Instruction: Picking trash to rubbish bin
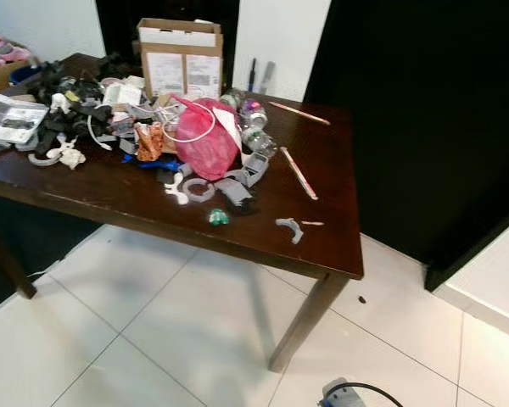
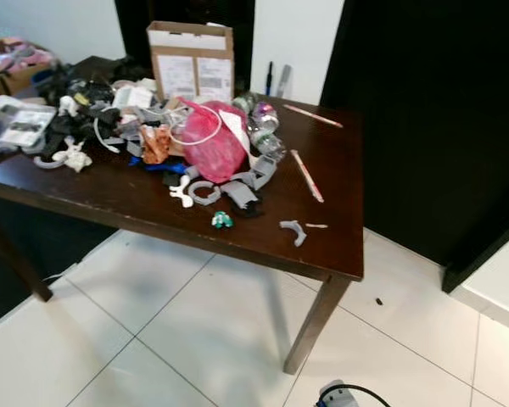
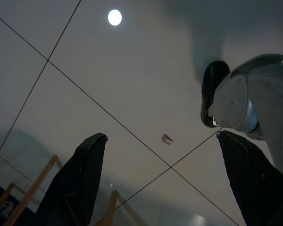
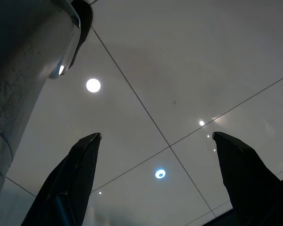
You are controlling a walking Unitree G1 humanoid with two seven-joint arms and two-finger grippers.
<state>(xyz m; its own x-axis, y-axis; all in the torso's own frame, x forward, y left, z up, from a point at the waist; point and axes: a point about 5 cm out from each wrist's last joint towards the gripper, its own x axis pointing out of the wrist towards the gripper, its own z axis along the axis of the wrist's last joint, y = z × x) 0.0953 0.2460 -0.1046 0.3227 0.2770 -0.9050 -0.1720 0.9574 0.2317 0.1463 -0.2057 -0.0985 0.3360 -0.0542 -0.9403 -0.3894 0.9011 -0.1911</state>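
1. The left claw (image 3: 160,183) hangs low beside the robot's body with its 2 black fingers spread wide and nothing between them; it looks down at pale floor tiles, where a small scrap (image 3: 167,139) lies on the floor.
2. The right claw (image 4: 155,181) hangs the same way, fingers wide apart and empty, over glossy tiles that mirror ceiling lights.
3. Judged from this, neither arm is at work: no trash is held, and the task looks barely begun.
4. The trash lies well apart from both claws, up on the dark wooden table (image 1: 322,246) ahead of the robot.
5. Nearest the table's front edge sit a small green item (image 1: 218,218) and a grey curved piece (image 1: 290,227), each lying apart from the main heap.
6. Behind them, a pink plastic bag (image 1: 205,136) bulges at the middle of a pile of grey straps, white bits and black clutter.
7. 2 thin sticks (image 1: 298,172) lie on the right part of the table, and a cardboard box (image 1: 180,57) stands at the far edge.
8. I cannot pick out a rubbish bin; locating one is probably part of what remains, along with walking closer and raising an arm to table height.
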